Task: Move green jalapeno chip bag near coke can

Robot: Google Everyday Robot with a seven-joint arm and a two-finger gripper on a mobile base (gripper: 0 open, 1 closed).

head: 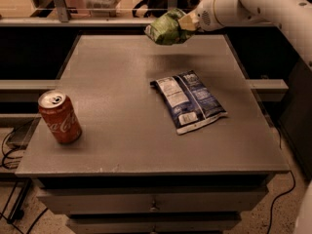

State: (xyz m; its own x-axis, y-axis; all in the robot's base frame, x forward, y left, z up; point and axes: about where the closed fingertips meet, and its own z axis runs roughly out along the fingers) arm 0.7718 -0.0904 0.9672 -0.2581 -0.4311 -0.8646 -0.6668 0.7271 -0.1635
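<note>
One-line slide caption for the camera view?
Gripper holds the green jalapeno chip bag above the table, far side; coke can stands front-left, blue chip bag lies centre.

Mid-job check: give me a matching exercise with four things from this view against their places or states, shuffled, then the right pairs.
Things:
1. green jalapeno chip bag
2. coke can
3. blue chip bag
4. gripper

Places or states:
A. lying flat, right of the table's centre
B. standing upright near the front left corner
C. at the far edge, shut on a bag
D. held up in the air over the far side

Pairs: 1-D, 2-B, 3-A, 4-C
</note>
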